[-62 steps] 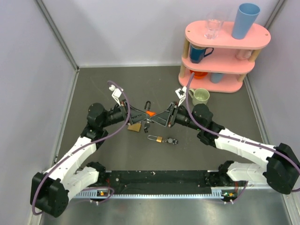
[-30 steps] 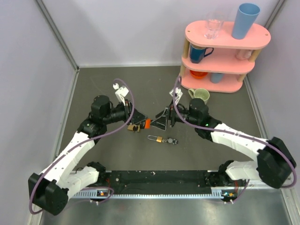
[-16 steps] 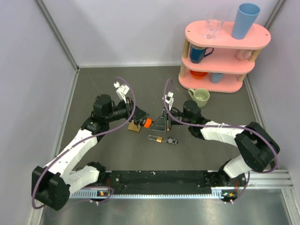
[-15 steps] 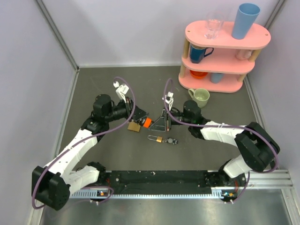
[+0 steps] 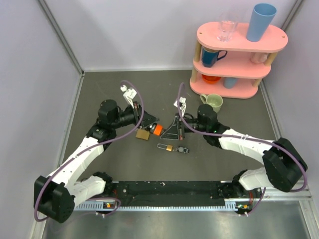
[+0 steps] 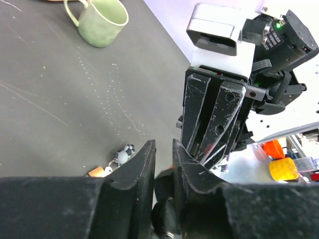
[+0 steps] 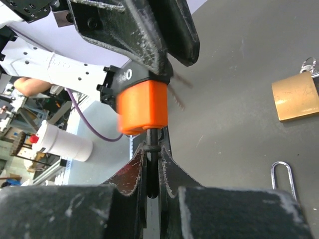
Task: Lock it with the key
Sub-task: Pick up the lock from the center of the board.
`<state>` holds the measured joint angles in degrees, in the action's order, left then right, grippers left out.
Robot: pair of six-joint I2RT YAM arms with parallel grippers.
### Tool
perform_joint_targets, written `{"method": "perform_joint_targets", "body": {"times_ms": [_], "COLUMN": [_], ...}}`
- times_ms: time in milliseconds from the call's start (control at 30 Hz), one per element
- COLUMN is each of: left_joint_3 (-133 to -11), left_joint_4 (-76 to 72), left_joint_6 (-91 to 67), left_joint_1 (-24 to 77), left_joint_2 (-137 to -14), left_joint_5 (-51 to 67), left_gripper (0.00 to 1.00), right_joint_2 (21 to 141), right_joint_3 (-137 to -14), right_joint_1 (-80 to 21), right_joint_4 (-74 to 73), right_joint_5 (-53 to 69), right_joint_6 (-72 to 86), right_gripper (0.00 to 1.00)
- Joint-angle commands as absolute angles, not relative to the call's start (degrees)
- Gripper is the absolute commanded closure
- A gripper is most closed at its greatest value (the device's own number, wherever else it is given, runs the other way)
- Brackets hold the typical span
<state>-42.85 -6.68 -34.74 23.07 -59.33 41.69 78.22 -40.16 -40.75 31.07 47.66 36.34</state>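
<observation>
Near the middle of the dark grey desk (image 5: 99, 89), the left claw (image 5: 150, 125) is pinched narrow on the black upper part of the chunky orange-and-black padlock (image 5: 157, 130). The right claw (image 5: 165, 133) meets it from the right-edge side. Its fingers (image 7: 134, 167) are squeezed almost together on the key (image 7: 151, 139), a tiny thin metal stem that looks dark in the right wrist view. The key's tip stands at the orange underside of the padlock, in line with the claw, but how far it goes in cannot be told. A few thin streaks beside the orange body are too blurred to name.

A large square brass padlock (image 5: 143, 135) lies just beside the orange one, on its left and slightly nearer the near edge. A small brass padlock with a long silver loop (image 5: 167, 147) lies apart from both claws, toward the near edge. A pale green ceramic mug (image 5: 214, 102) stands on the desk just in front of the pink three-tier shelf (image 5: 239, 42), which fills the far right corner
</observation>
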Motion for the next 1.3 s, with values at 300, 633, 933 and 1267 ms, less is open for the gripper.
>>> {"method": "perform_joint_targets", "body": {"times_ms": [300,633,933,1267], "left_joint_3": [-48.50,-54.67,-54.93,-54.32], "left_joint_4": [-5.89,3.95,4.31,3.43], "left_joint_6": [-29.71,-18.38,-17.14,-17.05], "left_joint_1": [22.24,22.24,22.41,24.43], "left_joint_2": [-50.98,-51.06,-53.08,-55.45], "left_joint_5": [48.42,58.88,65.12,63.81], "left_gripper": [0.17,0.14,0.14,0.21], "right_joint_2": [68.56,67.41,65.13,65.48], "right_joint_3": [-55.71,-61.96,-62.40,-62.40], "right_joint_1": [-39.90,-39.90,-39.90,-39.90], "right_joint_4": [5.02,-6.41,-7.12,-6.59], "right_joint_5": [47.63,55.37,56.07,56.43], "right_joint_6": [18.46,13.98,15.12,16.00], "right_gripper": [1.00,1.00,1.00,1.00]}}
